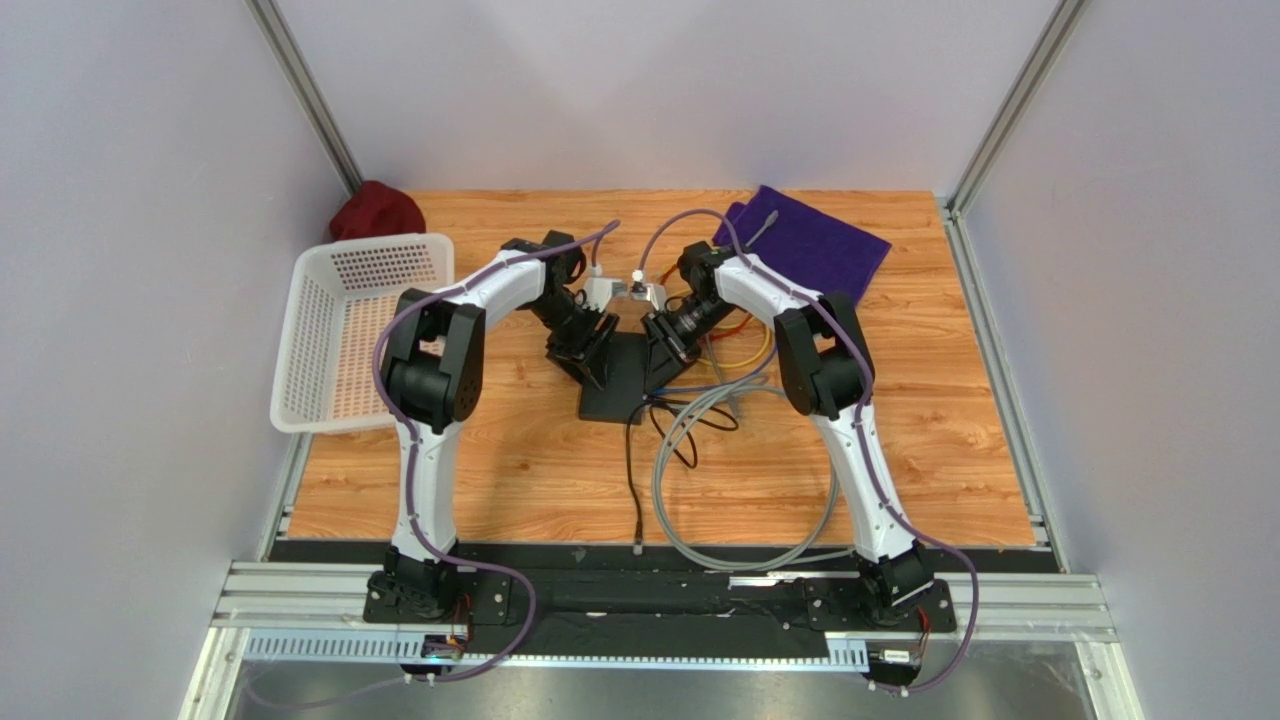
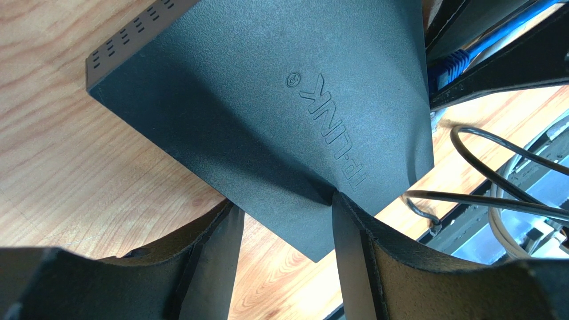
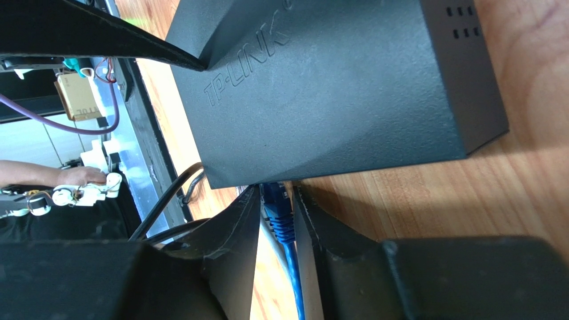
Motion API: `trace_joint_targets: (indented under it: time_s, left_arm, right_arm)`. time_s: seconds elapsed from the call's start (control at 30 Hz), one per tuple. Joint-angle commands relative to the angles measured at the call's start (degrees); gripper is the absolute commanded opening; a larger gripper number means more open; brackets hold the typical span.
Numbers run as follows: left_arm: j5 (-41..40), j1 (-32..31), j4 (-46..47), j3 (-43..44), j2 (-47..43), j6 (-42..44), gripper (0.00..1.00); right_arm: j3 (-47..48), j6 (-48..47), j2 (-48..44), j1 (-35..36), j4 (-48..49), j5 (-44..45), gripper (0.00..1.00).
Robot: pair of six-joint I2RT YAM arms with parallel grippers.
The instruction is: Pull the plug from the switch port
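The switch (image 1: 619,393) is a flat matte-black box lying mid-table on the wood; it fills the left wrist view (image 2: 267,100) and the right wrist view (image 3: 334,87). My left gripper (image 1: 583,348) (image 2: 284,203) is open and straddles one corner of the box, with one fingertip (image 2: 344,220) resting on its top. My right gripper (image 1: 661,342) (image 3: 277,190) is closing on the blue plug (image 3: 277,210), which sits at the switch's port edge. The plug's blue cable runs back between the fingers. The same plug (image 2: 449,67) shows at the far side in the left wrist view.
A white mesh basket (image 1: 361,323) stands at the left, with a red cloth (image 1: 376,210) behind it. A purple cloth (image 1: 812,240) lies at the back right. Grey cable loops (image 1: 751,480) and black cable (image 2: 494,167) lie in front of the switch.
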Motion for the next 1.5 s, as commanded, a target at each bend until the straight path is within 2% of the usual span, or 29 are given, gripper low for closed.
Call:
trace_joint_targets:
  time_s: [0.0, 0.07, 0.1, 0.2, 0.4, 0.67, 1.07, 1.17, 1.33, 1.47]
  left_arm:
    - [-2.8, -1.7, 0.1, -1.5, 0.3, 2.9, 0.60]
    - [-2.9, -1.8, 0.1, -1.5, 0.4, 3.1, 0.60]
    - [-2.9, -1.9, 0.0, -1.4, 0.3, 3.1, 0.60]
    - [-3.0, -2.2, 0.0, -1.4, 0.3, 3.1, 0.60]
    - [-3.0, -2.2, 0.0, -1.6, 0.3, 3.1, 0.60]
    - [-3.0, -2.3, 0.0, -1.7, 0.2, 3.2, 0.60]
    - [-2.7, -2.3, 0.0, -2.2, -0.1, 3.1, 0.60]
    - [-2.9, -2.3, 0.0, -2.2, -0.4, 3.2, 0.60]
    - [-2.9, -2.3, 0.3, -2.6, -0.7, 3.2, 0.60]
    - [-2.9, -2.3, 0.2, -2.3, -0.4, 3.2, 0.60]
  right_arm:
    - [0.0, -1.2, 2.0, 0.5, 2.4, 4.7, 0.32]
    - [-0.1, 0.2, 2.2, 0.8, 3.2, 6.8, 0.29]
    - [-0.1, 0.5, 2.3, 0.9, 3.6, 7.3, 0.23]
    - [-0.3, 0.8, 2.5, 1.1, 4.2, 8.6, 0.14]
    - [-1.2, 0.3, 2.3, 1.2, 4.5, 9.9, 0.01]
    - [0.8, -3.2, 4.3, 1.0, -2.2, 8.8, 0.00]
    - [9.4, -3.4, 6.4, -0.8, -1.5, 11.3, 0.00]
    - [6.6, -3.2, 5.0, -0.8, -2.1, 9.5, 0.00]
    - [-3.8, -1.7, 2.3, -0.7, -1.7, 5.8, 0.00]
    - [-0.6, -0.5, 2.5, -1.5, -1.4, 7.1, 0.00]
